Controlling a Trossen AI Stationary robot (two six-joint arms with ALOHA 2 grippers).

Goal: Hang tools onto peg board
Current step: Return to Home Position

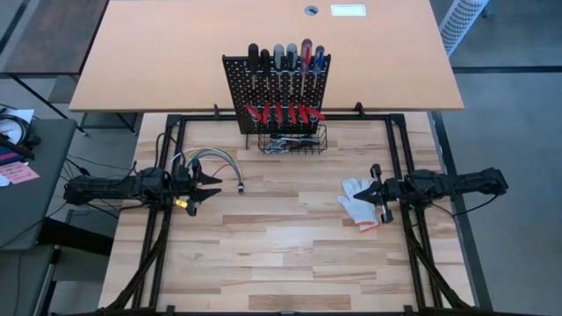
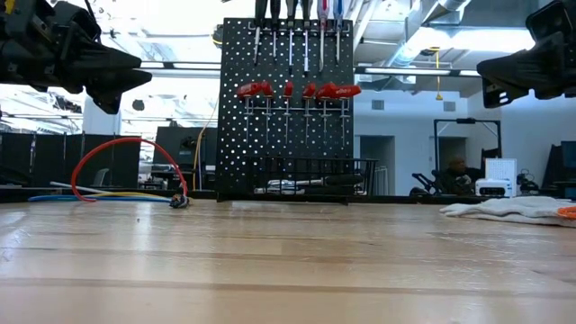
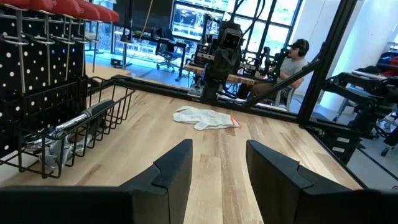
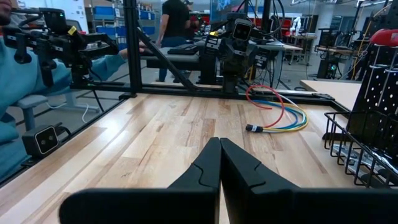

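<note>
The black peg board (image 1: 279,92) stands upright at the table's far middle. Several screwdrivers (image 1: 290,60) hang in its top ring holders, and red-handled hex keys hang in a row below them. The wire basket (image 1: 292,140) at its base holds silvery wrenches (image 3: 74,124). My left gripper (image 1: 211,189) hovers open above the table's left side, pointing right and holding nothing. My right gripper (image 1: 379,189) hovers shut at the table's right side, pointing left.
A white glove (image 1: 360,202) lies on the table under my right gripper. A bundle of coloured cables (image 1: 211,162) lies by my left gripper. The near half of the wooden table (image 1: 281,263) is bare. People sit beyond the table's left and right sides.
</note>
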